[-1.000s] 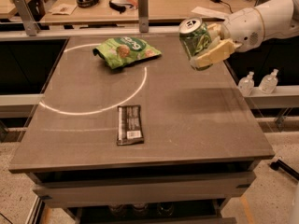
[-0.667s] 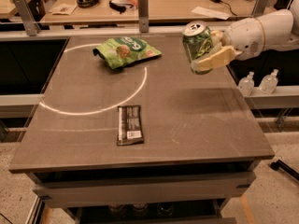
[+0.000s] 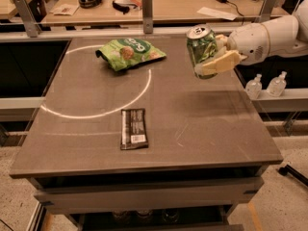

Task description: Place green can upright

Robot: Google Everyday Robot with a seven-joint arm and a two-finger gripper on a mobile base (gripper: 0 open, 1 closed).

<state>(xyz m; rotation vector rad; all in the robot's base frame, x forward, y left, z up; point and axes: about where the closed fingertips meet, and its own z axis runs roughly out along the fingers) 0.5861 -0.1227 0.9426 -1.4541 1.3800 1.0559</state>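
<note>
The green can (image 3: 201,49) has a pale leafy print and a silver top with a pull tab. It is held nearly upright, tilted slightly, above the right rear part of the grey table (image 3: 202,124). My gripper (image 3: 214,54) comes in from the right on a white arm and is shut on the can; one pale finger (image 3: 222,62) lies across its lower right side. The can's base is clear of the table surface, with its shadow below it.
A crinkled green snack bag (image 3: 129,53) lies at the table's rear centre-left. A dark snack bar wrapper (image 3: 134,134) lies near the front centre. A white arc is marked on the tabletop. Two small clear bottles (image 3: 265,84) stand off the right edge.
My gripper has carried the can slightly lower, and the can now stands closer to upright than a second ago.
</note>
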